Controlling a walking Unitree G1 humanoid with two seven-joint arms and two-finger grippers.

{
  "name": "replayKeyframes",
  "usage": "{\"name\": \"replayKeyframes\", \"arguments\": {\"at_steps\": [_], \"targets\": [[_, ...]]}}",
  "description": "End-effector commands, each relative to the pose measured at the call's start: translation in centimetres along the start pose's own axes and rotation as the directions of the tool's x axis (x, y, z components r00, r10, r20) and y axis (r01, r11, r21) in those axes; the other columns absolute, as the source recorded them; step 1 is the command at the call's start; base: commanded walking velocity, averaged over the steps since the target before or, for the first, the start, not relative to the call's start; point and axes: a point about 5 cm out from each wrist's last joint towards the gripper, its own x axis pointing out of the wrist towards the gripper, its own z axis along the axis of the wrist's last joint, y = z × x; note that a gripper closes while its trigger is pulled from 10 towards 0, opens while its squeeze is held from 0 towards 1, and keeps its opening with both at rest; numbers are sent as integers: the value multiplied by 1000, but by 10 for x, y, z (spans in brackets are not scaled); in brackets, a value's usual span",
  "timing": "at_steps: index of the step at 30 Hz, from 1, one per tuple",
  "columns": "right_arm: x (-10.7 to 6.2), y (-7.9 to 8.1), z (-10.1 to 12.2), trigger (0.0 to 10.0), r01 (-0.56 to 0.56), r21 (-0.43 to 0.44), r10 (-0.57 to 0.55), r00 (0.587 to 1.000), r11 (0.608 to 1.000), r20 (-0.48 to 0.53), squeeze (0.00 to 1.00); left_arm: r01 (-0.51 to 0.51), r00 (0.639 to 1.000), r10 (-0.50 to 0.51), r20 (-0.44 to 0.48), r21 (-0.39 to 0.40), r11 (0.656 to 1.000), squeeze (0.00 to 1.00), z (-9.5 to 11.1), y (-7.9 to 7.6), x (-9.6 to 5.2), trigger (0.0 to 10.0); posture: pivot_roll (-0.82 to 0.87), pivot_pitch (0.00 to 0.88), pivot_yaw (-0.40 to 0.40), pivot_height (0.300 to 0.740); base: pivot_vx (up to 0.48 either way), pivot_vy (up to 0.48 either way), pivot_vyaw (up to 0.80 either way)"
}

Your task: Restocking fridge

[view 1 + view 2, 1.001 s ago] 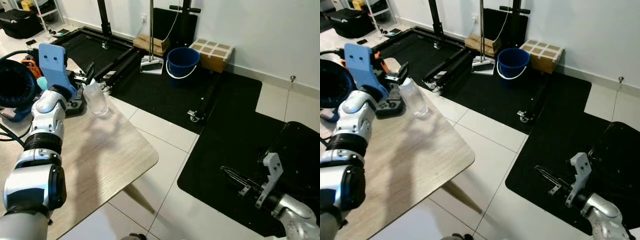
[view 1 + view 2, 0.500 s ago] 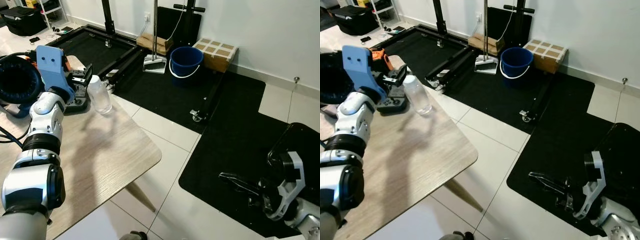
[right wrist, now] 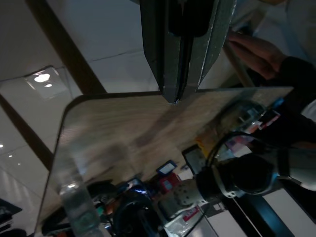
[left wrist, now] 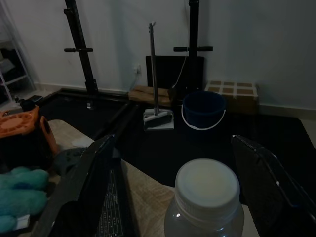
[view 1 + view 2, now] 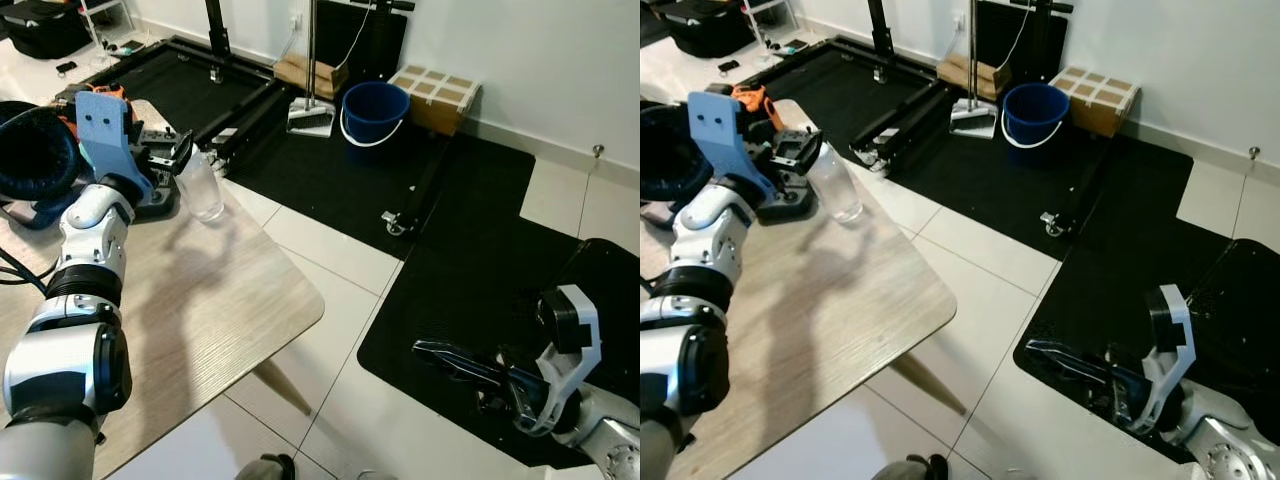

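A clear plastic bottle (image 5: 201,186) with a white cap (image 4: 207,184) stands upright near the far edge of the wooden table (image 5: 210,300). My left gripper (image 5: 180,152) is open at the height of the cap. In the left wrist view its two black fingers (image 4: 96,173) stand wide apart, one on each side of the bottle, not touching it. My right gripper (image 5: 452,359) hangs low on the right above the black floor mat (image 5: 470,250). Its fingers (image 3: 177,54) are pressed together with nothing in them.
A blue bucket (image 5: 373,108), a dustpan (image 5: 308,116) and a cardboard box (image 5: 440,93) stand by the far wall. A black metal frame (image 5: 240,110) lies on the mat behind the table. A black round device (image 5: 30,155) and a controller (image 5: 780,195) crowd the table beside the bottle.
My left gripper has stayed at the bottle, its fingers now flanking the cap. The right wrist has turned and its fingers reach further left. The camera has shifted slightly.
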Motion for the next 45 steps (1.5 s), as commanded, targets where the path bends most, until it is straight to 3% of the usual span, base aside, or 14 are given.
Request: {"name": "replayKeyframes", "arguments": {"at_steps": [1,19,32,33,45], "targets": [[0,3,-1,10000,-7,15,7,1000,1000,2,0,-2,1000,2,-14,8,1000,0,1,4,-1,10000,-113,219,25,740,0,0,0],[6,24,6,10000,-17,33,17,1000,999,21,0,103,992,-100,-73,38,994,0,1,-10,10,10000,-142,263,34,740,0,0,0],[7,27,4,10000,-6,42,6,1000,999,11,0,144,987,-142,-76,26,989,0,2,-15,14,10000,-145,263,35,740,0,0,0],[7,26,4,10000,-3,41,3,1000,999,12,0,158,984,-155,-81,21,987,0,0,-17,13,0,-145,263,35,740,0,0,0],[7,26,6,10000,0,34,0,1000,999,6,0,157,984,-155,-86,19,987,0,-2,-15,11,0,-146,257,33,740,0,0,0]]}}
